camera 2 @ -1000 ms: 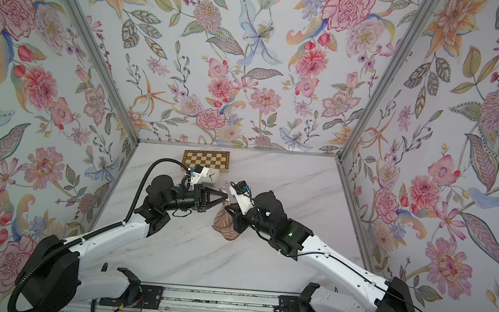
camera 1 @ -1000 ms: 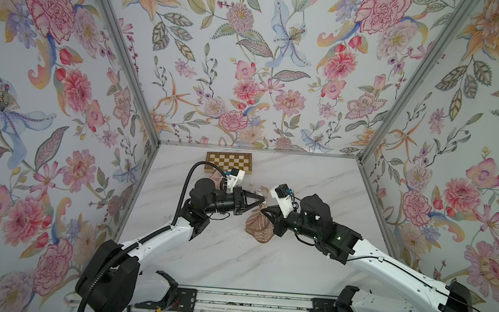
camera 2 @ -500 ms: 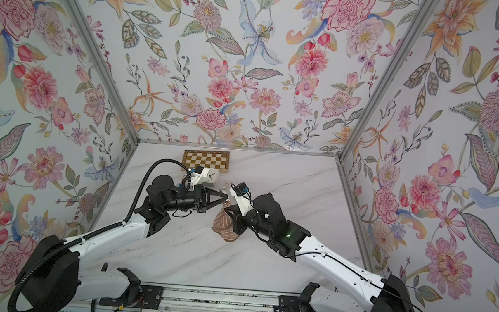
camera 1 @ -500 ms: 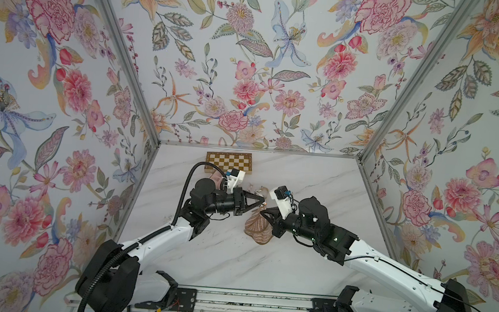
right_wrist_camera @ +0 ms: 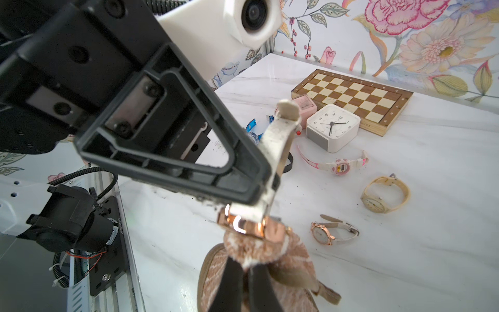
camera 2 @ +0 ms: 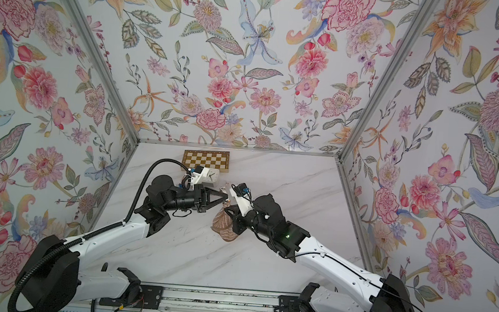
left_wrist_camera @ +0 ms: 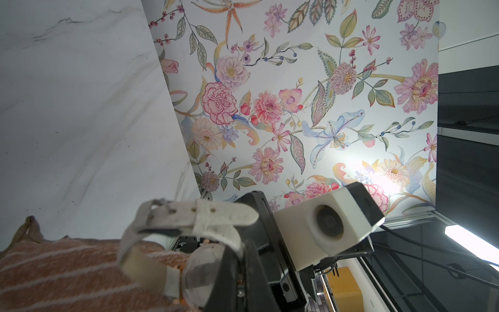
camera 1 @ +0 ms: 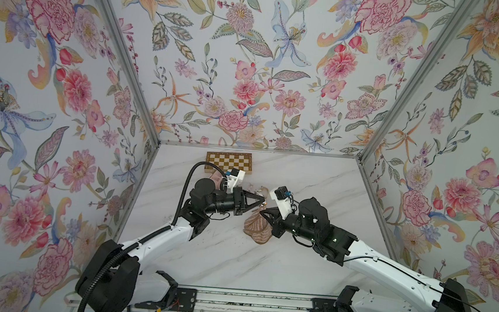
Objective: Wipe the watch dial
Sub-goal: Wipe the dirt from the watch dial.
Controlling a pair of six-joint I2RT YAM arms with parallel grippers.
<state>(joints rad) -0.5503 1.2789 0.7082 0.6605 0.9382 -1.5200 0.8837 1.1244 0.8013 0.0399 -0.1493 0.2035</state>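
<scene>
My left gripper (camera 1: 260, 201) is shut on a watch with a white strap (right_wrist_camera: 278, 135) and a rose-gold case (right_wrist_camera: 247, 225), held above the table. In the left wrist view the domed dial glass (left_wrist_camera: 202, 266) sits beside the black fingers (left_wrist_camera: 228, 281). My right gripper (right_wrist_camera: 244, 266) is shut on a brown striped cloth (right_wrist_camera: 259, 250). The bunched cloth presses against the dial side of the case. In both top views the cloth (camera 1: 256, 229) (camera 2: 223, 223) hangs below the two meeting grippers, over the middle of the table.
A chessboard (camera 1: 229, 161) lies at the back wall. In front of it stand a white alarm clock (right_wrist_camera: 333, 125) and a pink clock (right_wrist_camera: 306, 105). Loose watches lie on the marble: a pink one (right_wrist_camera: 339, 166), a cream one (right_wrist_camera: 384, 198), a rose-gold one (right_wrist_camera: 333, 232).
The right gripper has stayed almost still with the cloth against the watch. The left arm holds still.
</scene>
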